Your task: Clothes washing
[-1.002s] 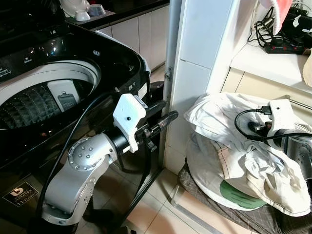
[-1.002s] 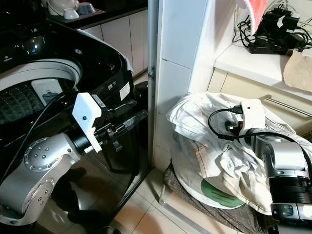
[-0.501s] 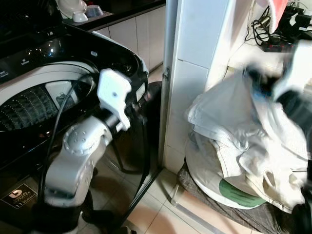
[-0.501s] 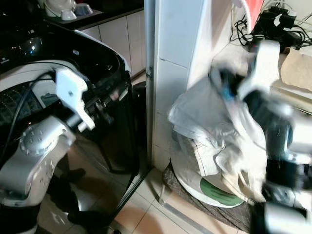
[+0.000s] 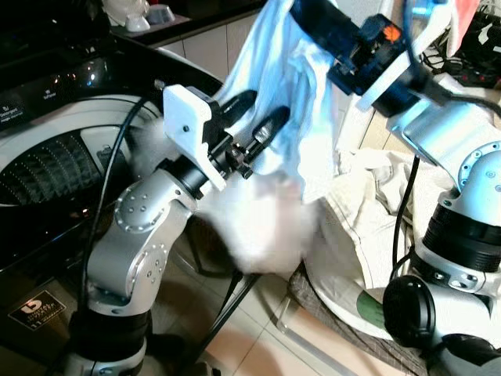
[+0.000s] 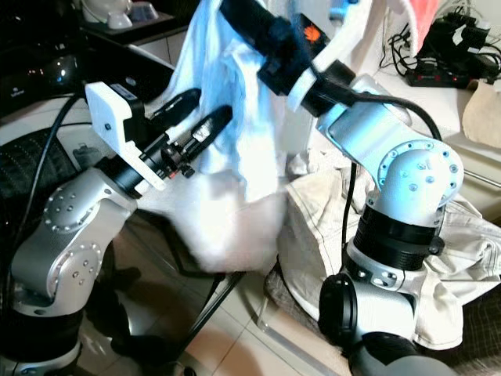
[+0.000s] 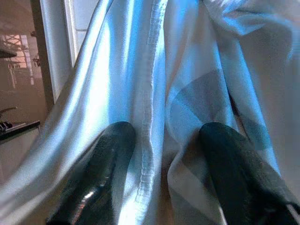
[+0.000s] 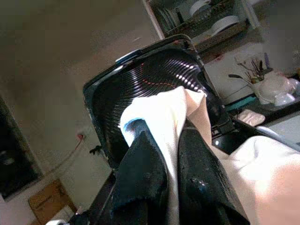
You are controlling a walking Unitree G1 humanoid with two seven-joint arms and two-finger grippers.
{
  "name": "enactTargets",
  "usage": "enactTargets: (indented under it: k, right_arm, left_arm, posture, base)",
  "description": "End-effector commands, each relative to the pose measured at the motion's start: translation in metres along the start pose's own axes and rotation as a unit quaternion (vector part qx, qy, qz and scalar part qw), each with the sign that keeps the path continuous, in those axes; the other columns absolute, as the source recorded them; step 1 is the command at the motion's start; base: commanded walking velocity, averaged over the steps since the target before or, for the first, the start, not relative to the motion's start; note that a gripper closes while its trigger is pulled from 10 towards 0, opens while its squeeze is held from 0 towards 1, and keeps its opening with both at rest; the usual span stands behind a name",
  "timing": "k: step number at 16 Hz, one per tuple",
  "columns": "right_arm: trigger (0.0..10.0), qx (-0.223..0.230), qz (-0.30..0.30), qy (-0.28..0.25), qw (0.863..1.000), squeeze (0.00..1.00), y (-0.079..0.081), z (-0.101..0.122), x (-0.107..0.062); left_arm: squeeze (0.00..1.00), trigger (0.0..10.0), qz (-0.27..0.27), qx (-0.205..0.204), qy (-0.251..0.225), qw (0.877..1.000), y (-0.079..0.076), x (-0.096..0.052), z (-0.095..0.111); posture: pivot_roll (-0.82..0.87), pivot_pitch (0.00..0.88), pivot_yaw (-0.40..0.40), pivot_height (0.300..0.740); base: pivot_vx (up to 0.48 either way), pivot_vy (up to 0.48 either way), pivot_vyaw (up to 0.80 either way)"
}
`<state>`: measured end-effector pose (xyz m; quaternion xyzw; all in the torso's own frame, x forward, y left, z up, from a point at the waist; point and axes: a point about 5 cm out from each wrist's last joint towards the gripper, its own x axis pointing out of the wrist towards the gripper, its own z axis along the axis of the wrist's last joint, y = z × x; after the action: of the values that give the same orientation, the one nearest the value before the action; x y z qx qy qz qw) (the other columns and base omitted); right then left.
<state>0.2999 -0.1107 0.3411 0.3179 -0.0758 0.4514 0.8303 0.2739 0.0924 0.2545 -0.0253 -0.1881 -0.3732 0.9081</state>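
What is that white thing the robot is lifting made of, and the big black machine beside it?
The white garment looks like thin woven fabric, probably cotton: it drapes in folds and shows a stitched seam. The washing machine appears to be glossy black plastic or coated metal, since it throws sharp reflections.

Dim indoor light — blurred cloth [image 5: 266,227]

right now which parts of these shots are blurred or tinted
Left eye view: the hanging white cloth garment smears into soft blur at its lower end, while the left gripper stays sharp. Left wrist view: the fabric looks blue-tinted. Right wrist view: dim, brownish, the right gripper dark.
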Motion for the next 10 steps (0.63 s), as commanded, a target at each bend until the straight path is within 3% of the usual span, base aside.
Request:
enactTargets:
  k: [1,4,7,10]
  right_arm:
    - [0.0,0.004,0.015,-0.008,1.000,0.00,0.007,0.008,0.001]
    - [0.0,0.018,0.010,0.006,1.000,0.00,0.008,0.005,0.000]
    - [0.0,0.021,0.004,0.023,1.000,0.00,0.008,-0.002,-0.003]
    - [0.0,0.008,-0.013,0.047,0.999,0.00,0.005,-0.006,-0.007]
  left_arm:
    - [1.00,10.0,-0.017,-0.017,0.000,1.000,-0.005,0.000,-0.001]
    - [1.00,10.0,-0.072,-0.093,-0.039,0.992,-0.021,-0.001,0.004]
    - [1.00,10.0,-0.060,-0.070,-0.026,0.995,-0.018,-0.001,0.001]
    - [1.00,10.0,-0.068,-0.050,-0.031,0.996,-0.002,-0.013,0.014]
  posture:
    - [-0.04,0.000,0.011,0.740]
    - [-0.04,0.000,0.013,0.740]
    - [-0.05,0.000,0.016,0.740]
    - [-0.05,0.000,0.009,0.740]
  base:
    - [0.000,0.000,0.00]
    - [0.000,0.000,0.00]
    - [0.000,0.000,0.00]
    - [0.000,0.000,0.00]
